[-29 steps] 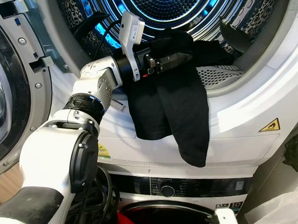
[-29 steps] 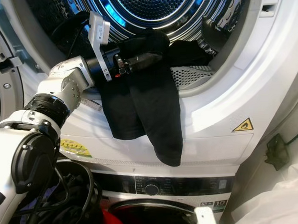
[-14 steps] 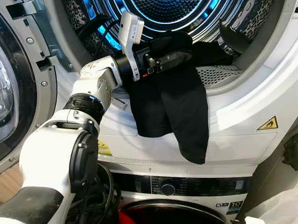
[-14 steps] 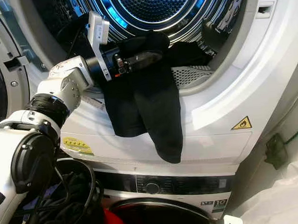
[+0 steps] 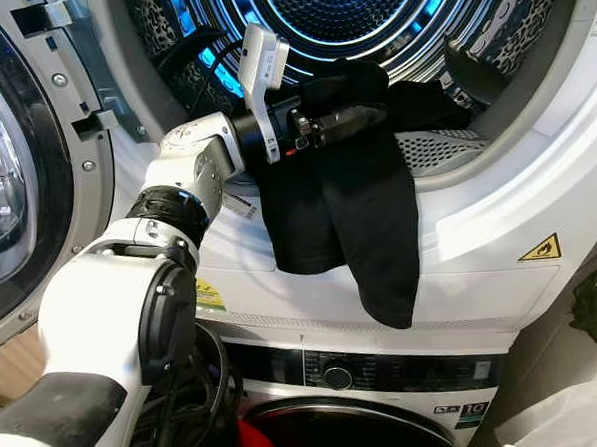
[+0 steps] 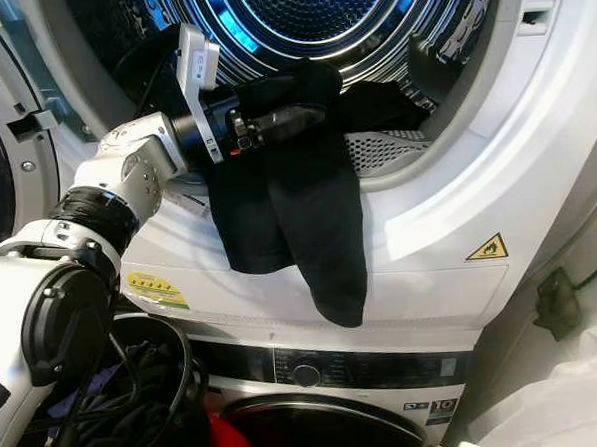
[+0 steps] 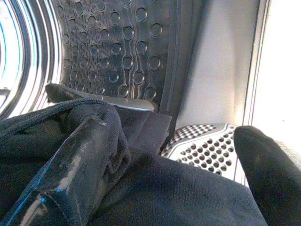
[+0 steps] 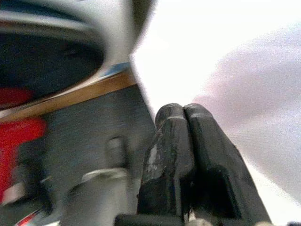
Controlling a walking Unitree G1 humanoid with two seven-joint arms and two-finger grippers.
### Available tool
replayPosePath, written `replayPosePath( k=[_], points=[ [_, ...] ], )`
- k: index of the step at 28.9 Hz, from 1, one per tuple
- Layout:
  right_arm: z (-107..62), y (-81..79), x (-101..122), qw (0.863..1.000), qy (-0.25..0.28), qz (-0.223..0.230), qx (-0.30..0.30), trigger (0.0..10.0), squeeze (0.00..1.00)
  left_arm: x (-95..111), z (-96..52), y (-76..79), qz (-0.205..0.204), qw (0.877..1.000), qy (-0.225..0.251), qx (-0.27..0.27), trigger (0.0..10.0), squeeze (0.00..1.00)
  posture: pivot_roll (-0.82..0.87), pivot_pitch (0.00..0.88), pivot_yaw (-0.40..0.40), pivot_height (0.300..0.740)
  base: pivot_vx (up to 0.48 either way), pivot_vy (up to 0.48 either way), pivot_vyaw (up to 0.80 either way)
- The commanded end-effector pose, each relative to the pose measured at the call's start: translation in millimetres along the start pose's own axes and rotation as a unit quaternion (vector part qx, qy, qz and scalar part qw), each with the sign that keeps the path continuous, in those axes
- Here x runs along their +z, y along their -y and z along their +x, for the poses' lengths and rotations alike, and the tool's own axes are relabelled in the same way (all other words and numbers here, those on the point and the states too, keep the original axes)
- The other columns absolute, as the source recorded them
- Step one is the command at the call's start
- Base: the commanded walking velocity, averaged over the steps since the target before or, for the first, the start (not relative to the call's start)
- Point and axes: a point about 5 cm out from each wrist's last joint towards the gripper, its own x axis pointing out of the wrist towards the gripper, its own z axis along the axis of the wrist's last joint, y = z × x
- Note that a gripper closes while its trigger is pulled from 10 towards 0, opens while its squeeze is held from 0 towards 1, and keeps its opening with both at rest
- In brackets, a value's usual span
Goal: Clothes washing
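Note:
A black garment (image 5: pixel 368 210) hangs over the lower rim of the upper machine's open drum (image 5: pixel 367 10), part inside and a long piece drooping down the white front. My left gripper (image 5: pixel 358 118) reaches into the opening just above it. In the left wrist view my left gripper (image 7: pixel 174 141) has its fingers (image 7: pixel 75 174) wide apart, with the cloth draped over one finger and lying between them. My right gripper (image 8: pixel 183 155) is low down, its two fingers pressed together with nothing in them.
The round door (image 5: pixel 5 169) stands open at the left. A second machine with a control panel (image 5: pixel 367 375) sits below, something red (image 5: pixel 252 446) at its opening. Dark laundry and cables (image 6: pixel 138 412) lie lower left; white cloth (image 5: pixel 579 409) lower right.
The white tip of my right arm at the bottom edge has dropped out of the head views. My left gripper and the garment have hardly moved.

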Motion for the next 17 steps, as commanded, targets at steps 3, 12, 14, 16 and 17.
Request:
replayPosePath(
  k=[3, 12, 14, 16, 17],
  points=[
    [1.1, 18.6, -3, 0.997, -0.007, 0.024, -0.078, 10.0, 0.0, 3, -2.6, -1.0, 0.01, 1.0, -0.005, -0.005, 10.0, 1.0, 0.01, 0.0, 0.077, 0.74, 0.0, 0.0, 0.0],
    [-0.5, 35.9, -3, 0.984, 0.003, 0.022, -0.175, 10.0, 0.0, 3, -4.4, -1.2, 0.006, 1.0, -0.007, -0.009, 10.0, 1.0, 0.02, 0.0, 0.088, 0.74, 0.0, 0.0, 0.0],
    [-0.8, 35.4, -3, 0.984, 0.005, 0.017, -0.18, 10.0, 0.0, 3, -4.7, -1.2, 0.005, 1.0, -0.008, -0.01, 10.0, 1.0, 0.02, 0.0, 0.091, 0.74, 0.0, 0.0, 0.0],
    [-1.2, 34.8, -4, 0.983, 0.004, 0.018, -0.184, 10.0, 0.0, 3, -4.8, -1.2, 0.004, 1.0, -0.009, -0.011, 10.0, 1.0, 0.01, 0.0, 0.102, 0.74, 0.0, 0.0, 0.0],
    [-1.5, 34.5, -5, 0.982, 0.003, 0.02, -0.186, 10.0, 0.0, 3, -5.0, -1.2, 0.003, 1.0, -0.009, -0.012, 10.0, 1.0, 0.01, 0.0, 0.104, 0.74, 0.0, 0.0, 0.0]
  ],
)
